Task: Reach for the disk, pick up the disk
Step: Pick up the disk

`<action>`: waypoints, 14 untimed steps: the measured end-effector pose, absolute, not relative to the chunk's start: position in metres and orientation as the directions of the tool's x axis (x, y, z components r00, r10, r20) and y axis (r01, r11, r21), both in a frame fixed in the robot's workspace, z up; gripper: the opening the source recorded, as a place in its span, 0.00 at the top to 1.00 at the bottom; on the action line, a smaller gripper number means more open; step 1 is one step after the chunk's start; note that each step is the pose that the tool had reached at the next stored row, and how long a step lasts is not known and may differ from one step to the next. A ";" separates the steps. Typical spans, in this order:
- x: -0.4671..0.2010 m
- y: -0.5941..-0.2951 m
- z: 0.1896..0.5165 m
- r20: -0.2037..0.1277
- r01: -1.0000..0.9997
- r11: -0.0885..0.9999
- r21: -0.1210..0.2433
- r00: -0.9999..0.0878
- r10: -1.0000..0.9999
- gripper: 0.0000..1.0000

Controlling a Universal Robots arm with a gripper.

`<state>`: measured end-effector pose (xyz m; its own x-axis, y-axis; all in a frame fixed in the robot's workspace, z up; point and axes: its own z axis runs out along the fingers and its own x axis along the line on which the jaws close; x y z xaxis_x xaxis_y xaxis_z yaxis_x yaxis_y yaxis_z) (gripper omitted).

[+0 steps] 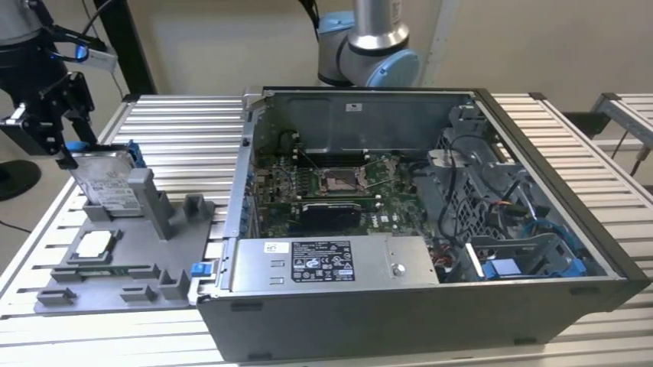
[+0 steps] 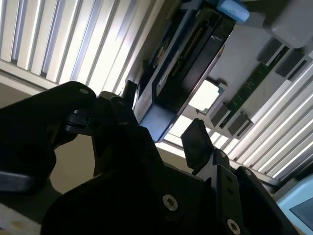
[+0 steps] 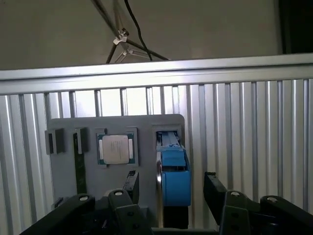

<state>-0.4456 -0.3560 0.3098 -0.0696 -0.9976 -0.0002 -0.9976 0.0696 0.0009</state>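
Slatted metal tabletop [image 1: 173,130] is carrying everything here: an open PC case [image 1: 408,306] on the exterior view's right and a grey plastic holder [image 1: 122,283] on its left.

The disk [image 1: 102,180] is standing on edge in a slot of that holder, white label facing out. Its long side looks to be running roughly up and down, along the arm's line of approach.

What you're caring about is the straddle. The jaws are hanging spread just above the disk's top edge, one black fingertip [image 3: 131,183] on each flat face. In both wrist views you're seeing the disk edge-on between them, with daylight on either side. So they're around it, not pinching it, and as far as I can tell not touching.

For materials, you're dealing with a silver-grey metal slab, flat and hard, with a glossy blue bracket [image 3: 175,183] capping the near end. That plastic is probably slicker than the metal. A small square chip [image 3: 116,148] is sitting in the next pocket over, clear of the fingers.
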 end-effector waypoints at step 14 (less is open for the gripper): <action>-0.446 -0.356 0.286 -0.001 -0.999 0.044 -0.007 -0.044 -0.999 0.00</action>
<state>-0.4456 -0.3559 0.2862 -0.0438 -0.9990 -0.0007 -0.9990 0.0438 -0.0070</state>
